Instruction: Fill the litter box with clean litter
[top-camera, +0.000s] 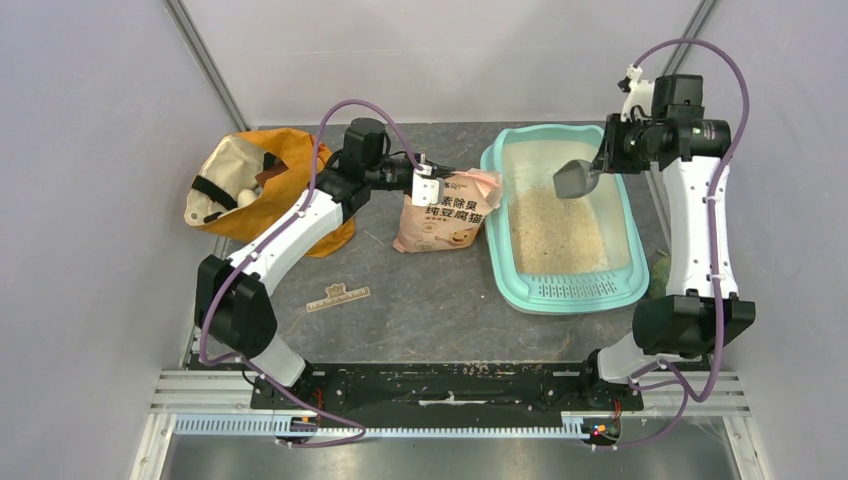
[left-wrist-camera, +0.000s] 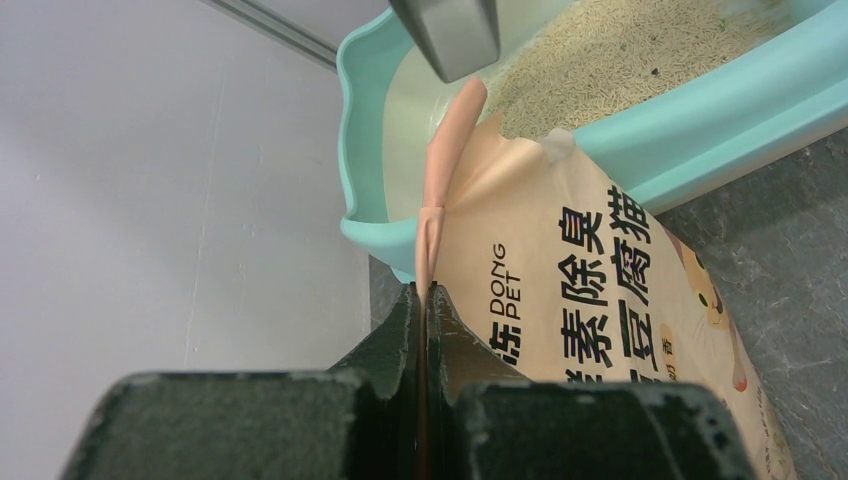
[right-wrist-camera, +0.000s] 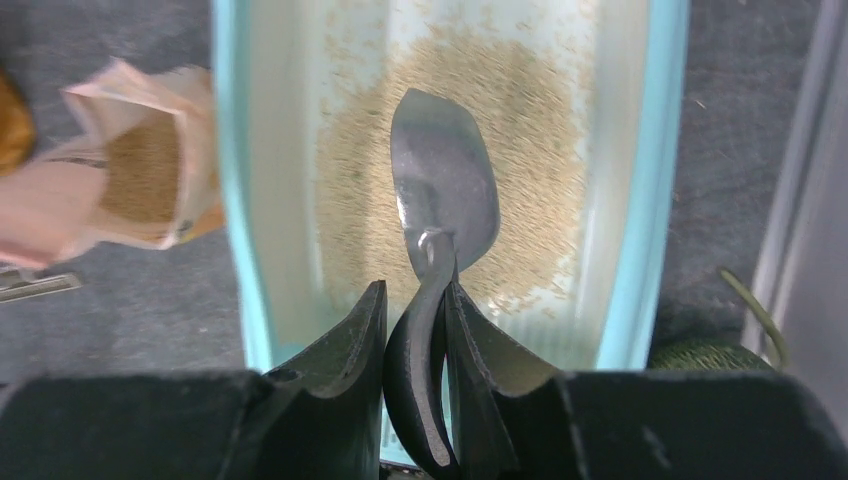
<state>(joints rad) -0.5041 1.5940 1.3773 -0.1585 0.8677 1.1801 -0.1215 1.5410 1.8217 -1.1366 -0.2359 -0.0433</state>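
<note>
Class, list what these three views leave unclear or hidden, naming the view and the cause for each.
1. Orange bag, top view: its folds hide the contents; the white item inside is too small to identify.
2. Pouch, right wrist view: blurred, and its walls hide how full it is.
3. Scoop, left wrist view: cut off by the top edge.
4. Flat tan strip, top view: too small to identify.

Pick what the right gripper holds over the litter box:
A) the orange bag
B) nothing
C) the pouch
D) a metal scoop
D: the right gripper is clamped on the handle of the scoop, above the litter box.
</note>
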